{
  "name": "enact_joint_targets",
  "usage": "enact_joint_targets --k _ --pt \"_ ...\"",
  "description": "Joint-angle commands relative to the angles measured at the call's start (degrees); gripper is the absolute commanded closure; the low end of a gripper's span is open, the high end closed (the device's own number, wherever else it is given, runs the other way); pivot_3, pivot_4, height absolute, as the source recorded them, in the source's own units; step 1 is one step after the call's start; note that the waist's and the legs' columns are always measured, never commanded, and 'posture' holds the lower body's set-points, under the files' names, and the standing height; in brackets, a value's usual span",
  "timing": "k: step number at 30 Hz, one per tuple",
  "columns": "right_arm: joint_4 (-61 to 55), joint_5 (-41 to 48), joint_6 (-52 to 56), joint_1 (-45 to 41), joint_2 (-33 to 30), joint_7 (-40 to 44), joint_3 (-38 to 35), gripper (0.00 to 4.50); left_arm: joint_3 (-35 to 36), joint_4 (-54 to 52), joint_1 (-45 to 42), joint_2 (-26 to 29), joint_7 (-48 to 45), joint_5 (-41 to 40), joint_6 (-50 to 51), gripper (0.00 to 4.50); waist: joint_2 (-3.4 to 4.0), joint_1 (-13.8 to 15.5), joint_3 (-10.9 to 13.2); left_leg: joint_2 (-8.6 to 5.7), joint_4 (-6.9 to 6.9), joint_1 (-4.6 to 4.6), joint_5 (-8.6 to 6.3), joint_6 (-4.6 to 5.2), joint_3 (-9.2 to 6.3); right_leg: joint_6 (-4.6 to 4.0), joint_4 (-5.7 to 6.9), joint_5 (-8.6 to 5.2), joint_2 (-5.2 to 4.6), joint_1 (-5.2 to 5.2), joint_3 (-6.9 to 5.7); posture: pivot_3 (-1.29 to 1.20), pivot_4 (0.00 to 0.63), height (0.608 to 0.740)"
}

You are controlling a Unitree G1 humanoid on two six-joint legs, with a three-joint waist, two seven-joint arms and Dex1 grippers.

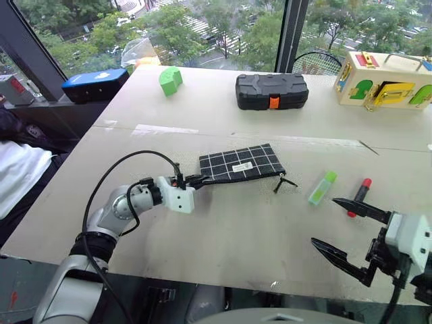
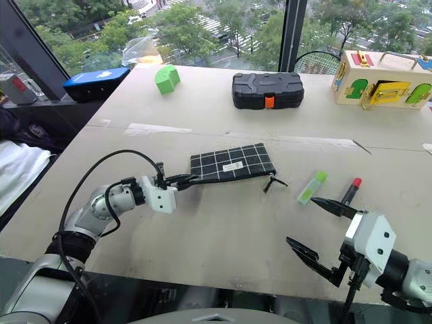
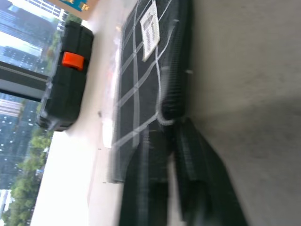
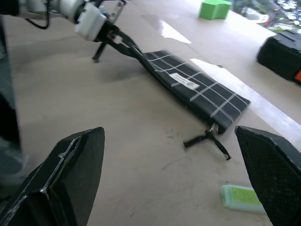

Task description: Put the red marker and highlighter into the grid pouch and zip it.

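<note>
A: Item one, grid pouch (image 1: 241, 163): flat on the tabletop (image 1: 223, 229), mid-centre, label up, zipper cord trailing off the end toward the pens. Still zipped, as far as can be judged.

B: Left gripper (image 1: 200, 179): jaws closed on the pouch's near-left corner, pinching the fabric edge; corner looks slightly lifted in the right wrist view.

A: Item two, highlighter (image 1: 322, 187): lying loose, right of the pouch, just past the cord. Item three, red marker (image 1: 359, 196): beside the highlighter, further right, apart from it, red cap pointing away.

B: Right gripper (image 1: 347, 233): jaws spread wide, holding nothing, hovering near the front edge, short of both pens.

A: Step in hand, by judgement: anchoring the pouch so the zipper can be worked. Neither pen inside yet; task early.

B: Handling notes. Keep the corner pinch firm and low; soft fabric likely to slide or bunch if pulled upward. Bring the open jaws to the cord end, opposite the held corner, and draw along the zipper line, not across it. Thin cord: easy to miss, best taken close to the slider.

A: Bystanders: black case (image 1: 271, 90), green block (image 1: 170, 79), toy box (image 1: 385, 84), all along the far side, well apart.
</note>
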Motion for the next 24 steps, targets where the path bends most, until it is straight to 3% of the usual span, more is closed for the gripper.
enact_joint_targets --k 1,6,9,13,24 --pt "-1.81 -5.04 2.18 -4.25 1.81 -8.22 5.18 0.0 -2.72 -2.15 1.26 -2.36 -2.4 -4.01 3.9 4.48 -0.06 -0.05 -0.05 0.0 0.02 0.0 -0.01 0.02 -0.01 0.0 0.0 0.0 0.0 0.01 -0.01 0.0 0.15 0.74" --pt "-1.3 -7.96 3.89 -8.19 2.43 -11.55 10.39 0.0 -2.76 -4.76 0.34 -2.37 -3.69 -5.56 6.1 4.48 -0.07 -0.09 0.04 0.03 0.39 -0.17 -0.13 0.2 -0.05 0.0 0.02 0.0 0.01 0.02 -0.04 0.0 0.15 0.74" --pt "-0.74 -8.54 3.42 -9.19 2.46 -11.75 11.55 0.0 -3.68 -4.04 -0.72 -2.42 -3.59 -3.97 7.37 3.54 -0.14 -0.16 0.09 0.02 0.47 -0.21 -0.2 0.29 0.0 0.04 0.02 -0.02 0.02 0.03 -0.02 0.0 0.15 0.74" --pt "-0.71 -8.06 1.21 -8.65 1.79 -9.17 11.07 0.0 -4.47 -2.07 -2.28 -3.73 1.78 0.97 6.8 1.84 -0.36 -0.16 0.2 0.02 0.5 -0.23 -0.21 0.3 -0.03 0.06 0.02 -0.03 0.06 0.05 -0.04 0.0 0.15 0.74" --pt "-2.29 -6.78 -2.12 -1.17 1.03 -3.69 7.4 0.0 -8.59 1.25 -6.68 -8.3 11.58 9.49 6.86 1.84 -0.45 0.21 0.23 -0.01 0.62 -0.22 -0.22 0.32 -0.12 0.08 0.04 -0.02 -0.01 0.16 -0.12 0.0 0.15 0.74"
